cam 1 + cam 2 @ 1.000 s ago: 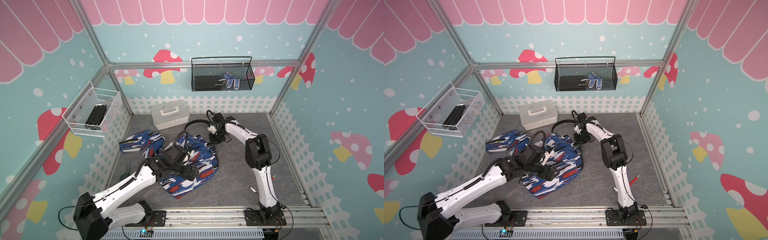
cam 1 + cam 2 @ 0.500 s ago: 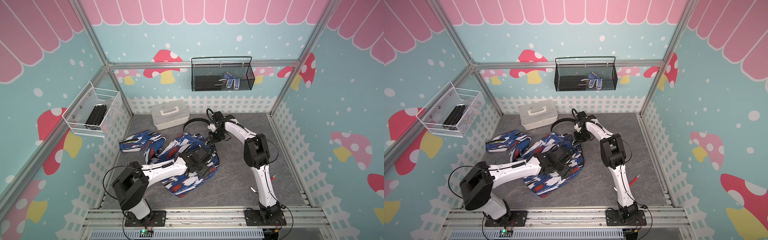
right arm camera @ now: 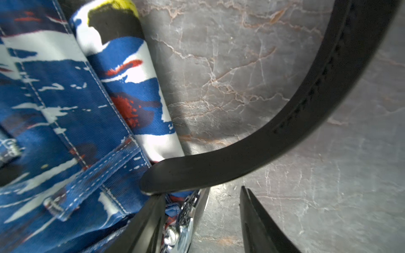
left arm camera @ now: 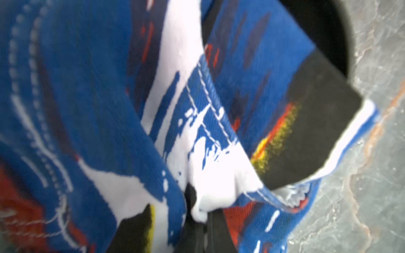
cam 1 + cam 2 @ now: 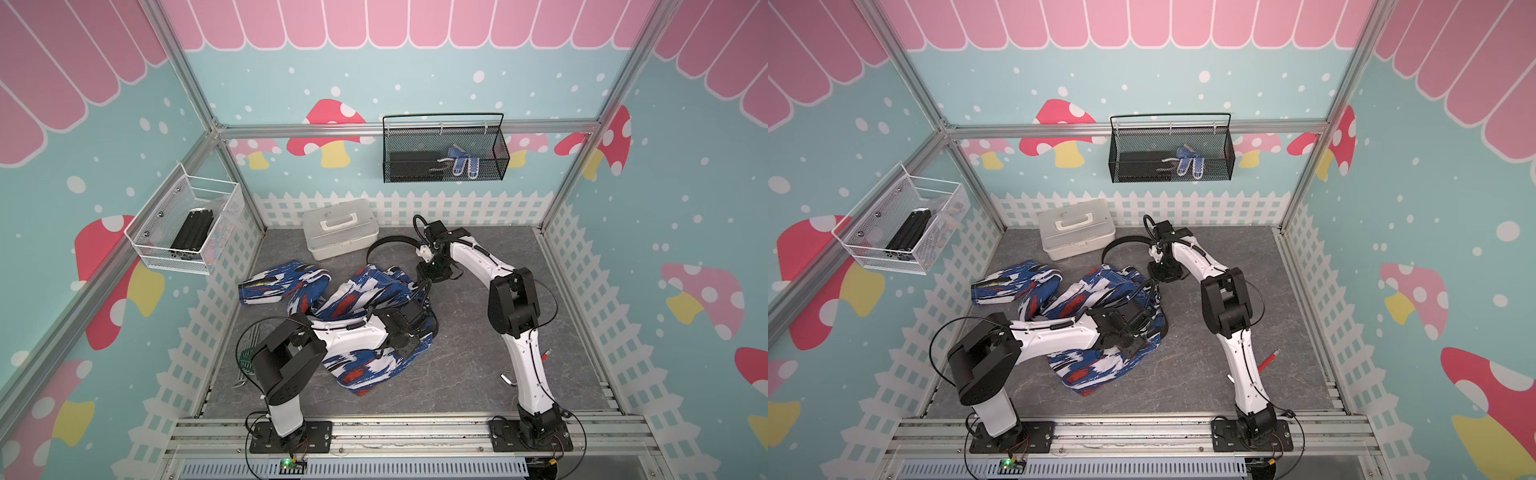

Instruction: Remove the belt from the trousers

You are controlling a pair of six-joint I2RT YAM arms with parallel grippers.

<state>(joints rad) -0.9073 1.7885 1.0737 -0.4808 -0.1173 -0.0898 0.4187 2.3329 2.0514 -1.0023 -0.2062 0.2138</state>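
A: What is over by the left wall?
B: A white wire basket hangs there with something black inside. Below it, one leg of the trousers reaches leftward across the grey floor. The rest of the cloth lies crumpled mid-floor.

A: And the left gripper?
B: It is down on the crumpled cloth, near its right edge. In the left wrist view the claw is fully closed, with a white fold of the trousers pinched between its dark fingers.

A: Where is the belt?
B: In both top views it leaves the far edge of the trousers and arcs over bare floor. It passes just beside the white lidded box and curves round to the right arm.

A: The right gripper?
B: It points down at the floor just beside the waistband. The claw is partly open and grips nothing. The metal buckle lies between the fingers, against one and clear of the other. From there the strap sweeps away over the floor.

A: Further right?
B: A black mesh basket on the back wall holds blue-and-white gloves.
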